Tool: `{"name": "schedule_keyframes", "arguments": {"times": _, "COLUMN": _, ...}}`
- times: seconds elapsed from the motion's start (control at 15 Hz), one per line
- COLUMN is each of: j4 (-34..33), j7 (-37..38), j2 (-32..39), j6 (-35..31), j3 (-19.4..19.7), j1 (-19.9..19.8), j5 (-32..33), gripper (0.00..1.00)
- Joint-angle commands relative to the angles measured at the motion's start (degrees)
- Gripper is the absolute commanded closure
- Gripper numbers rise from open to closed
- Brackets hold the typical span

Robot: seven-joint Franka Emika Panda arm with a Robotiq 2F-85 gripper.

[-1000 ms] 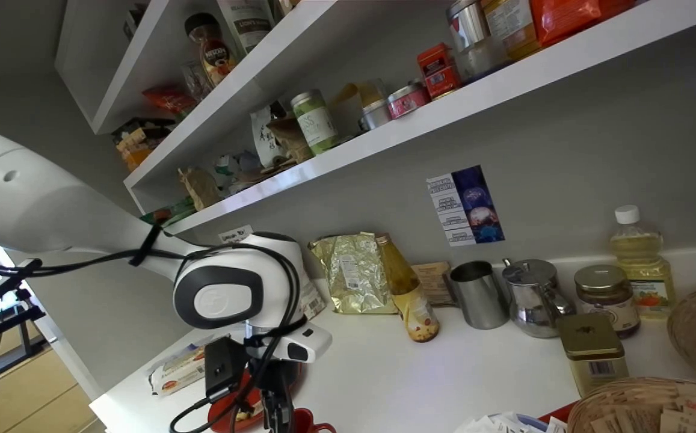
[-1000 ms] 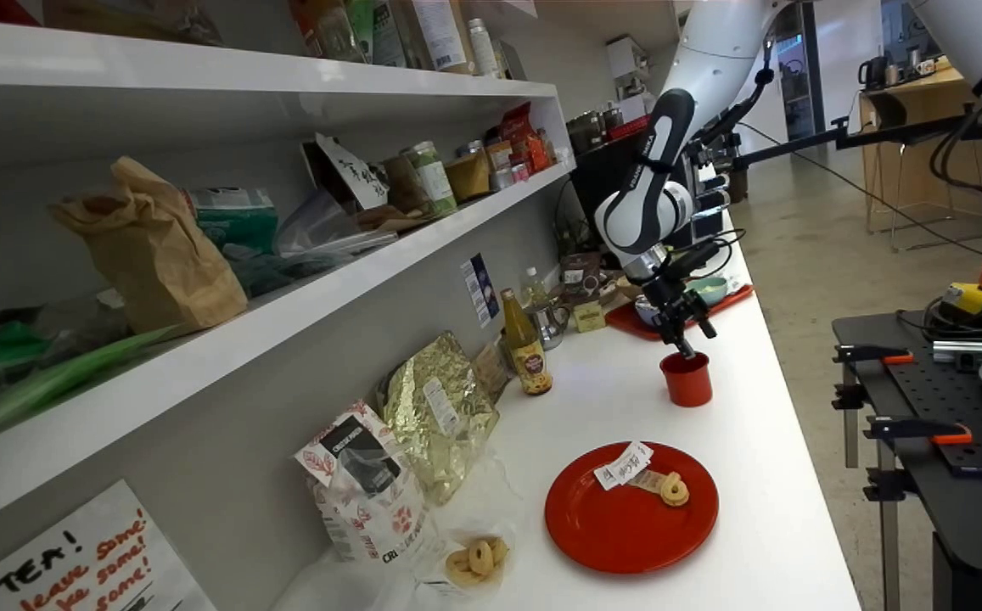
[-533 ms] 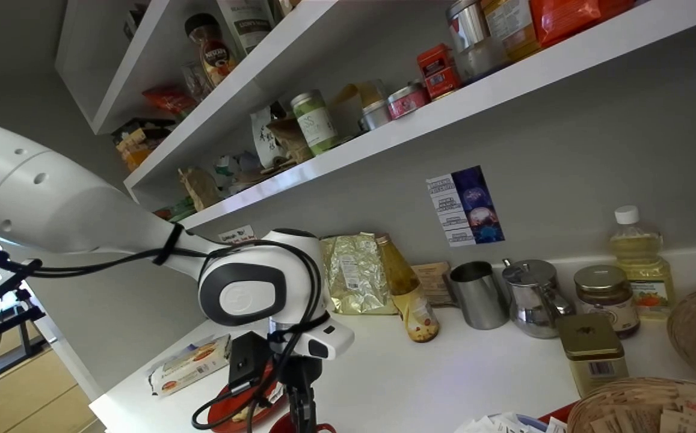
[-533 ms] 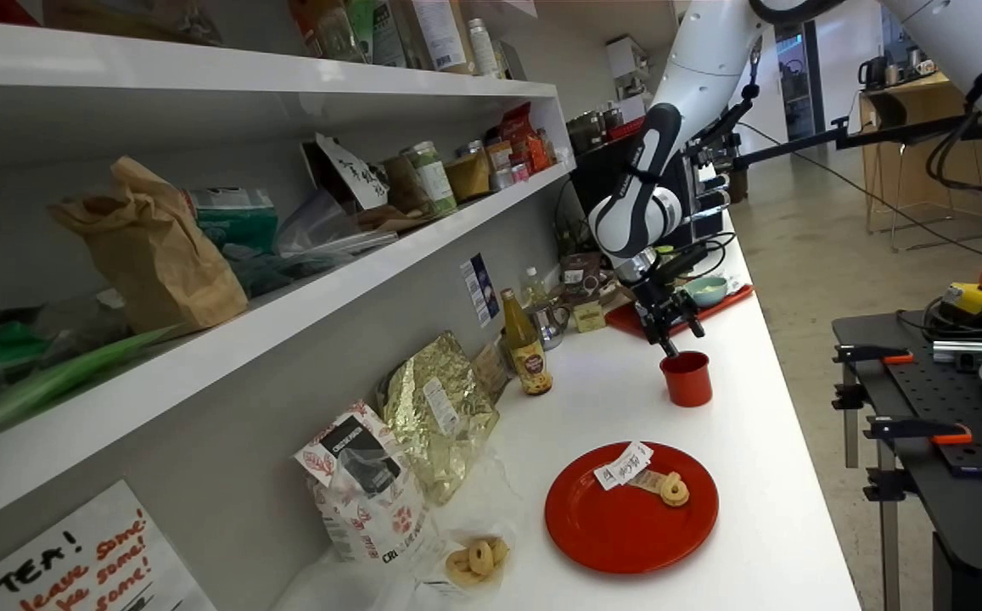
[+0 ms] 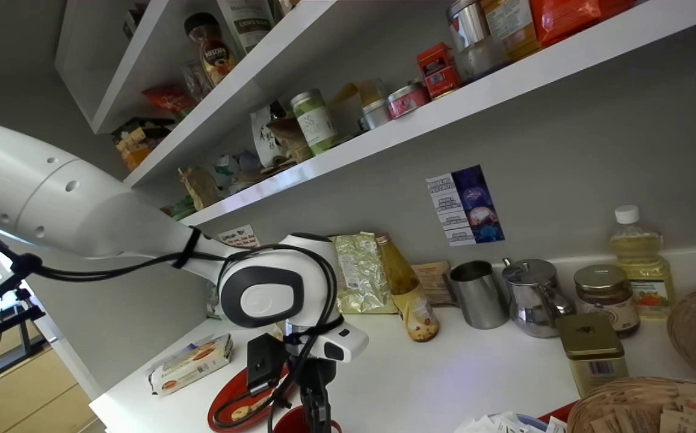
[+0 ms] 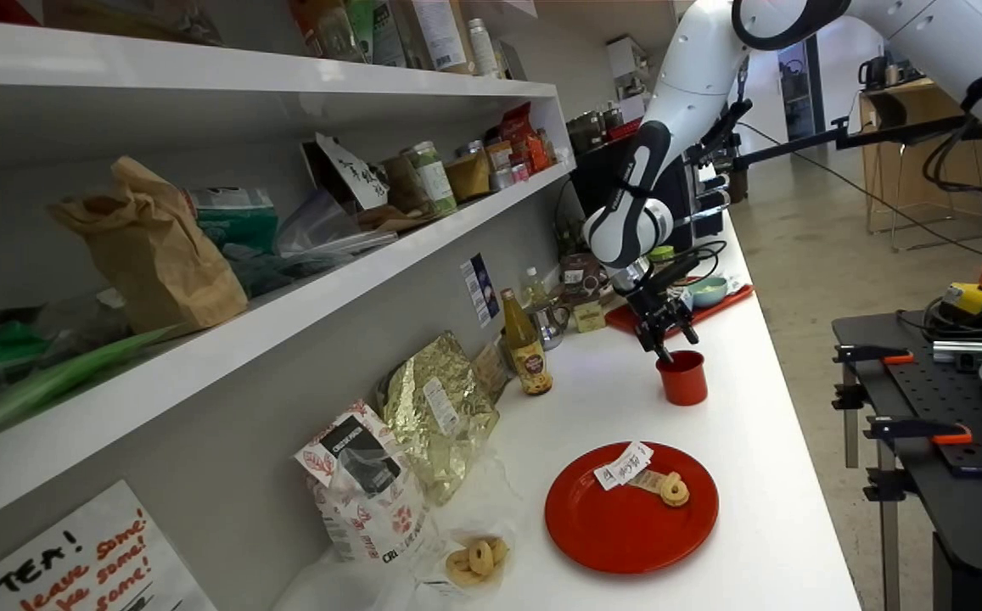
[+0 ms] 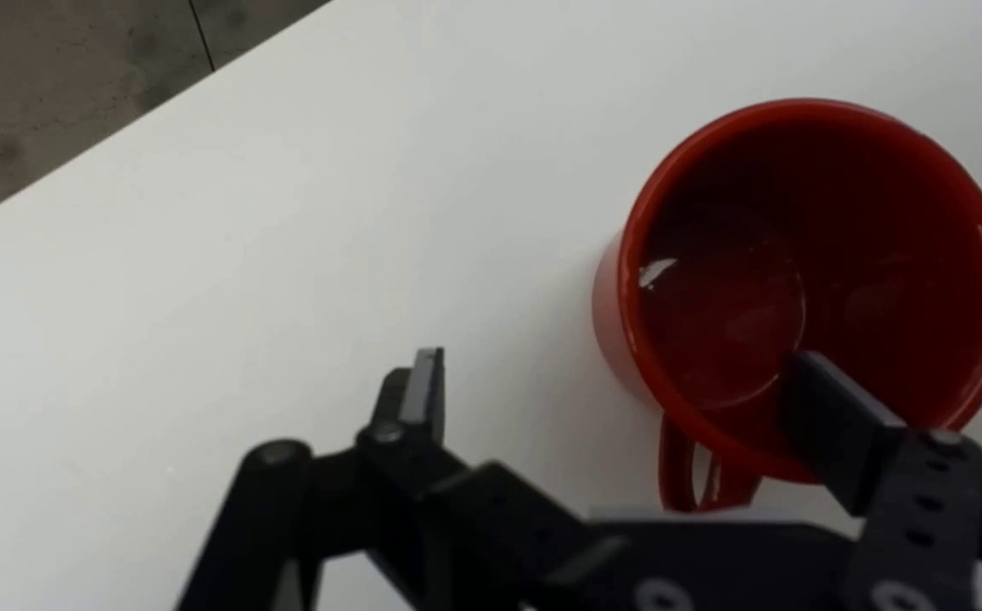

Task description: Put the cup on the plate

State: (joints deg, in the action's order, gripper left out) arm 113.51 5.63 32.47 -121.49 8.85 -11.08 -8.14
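Observation:
The small red cup stands upright on the white counter, and its lower part is cut off in an exterior view. In the wrist view the cup has its handle towards the gripper. My gripper is open, with one finger reaching over the rim into the cup's mouth. The other finger is outside, apart from the cup, with the handle side between them. My gripper also shows above the cup in an exterior view. The flat red plate lies apart from the cup and bears paper sachets and a ring biscuit.
A glass bottle, a gold foil bag and a paper bag stand along the wall. A red tray with a pale green bowl is beyond the cup. A shelf overhangs the counter. Metal jugs stand by the wall.
My gripper has moved sideways over the cup, leftwards in one exterior view and rightwards in another. The cup has shifted slightly in the last half second. The plate has not moved.

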Motion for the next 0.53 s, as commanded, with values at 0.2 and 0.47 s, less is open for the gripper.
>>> {"name": "schedule_keyframes", "arguments": {"times": 0.2, "j4": -4.91, "j7": -0.26, "j2": 2.78, "j6": 3.47, "j3": -0.27, "j1": -0.61, "j5": 0.07, "gripper": 0.56}}
{"name": "schedule_keyframes", "arguments": {"times": 0.47, "j4": -3.44, "j7": 0.40, "j2": 2.22, "j6": 3.40, "j3": -0.66, "j1": -0.02, "j5": -0.29, "gripper": 0.85}}
